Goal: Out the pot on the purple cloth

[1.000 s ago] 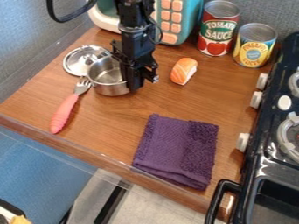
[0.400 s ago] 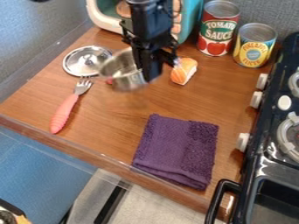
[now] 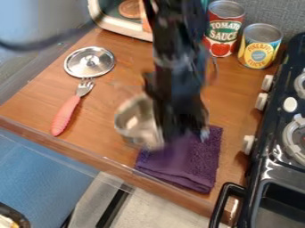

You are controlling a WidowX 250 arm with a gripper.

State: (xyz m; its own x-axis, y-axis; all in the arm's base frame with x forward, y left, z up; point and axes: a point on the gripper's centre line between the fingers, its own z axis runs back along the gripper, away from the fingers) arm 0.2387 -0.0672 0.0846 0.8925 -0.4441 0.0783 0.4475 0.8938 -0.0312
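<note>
We look down at a slant from above the near side of the purple cloth (image 3: pixel 193 167), facing across it toward the grey wall (image 3: pixel 280 13) beyond. Our viewpoint is close, framing the counter (image 3: pixel 110 116) around the cloth and part of the stove (image 3: pixel 274 171) beside it.

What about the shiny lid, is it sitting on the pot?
No, the lid lies on the wooden counter, with bare wood showing between it and the pot.
</note>
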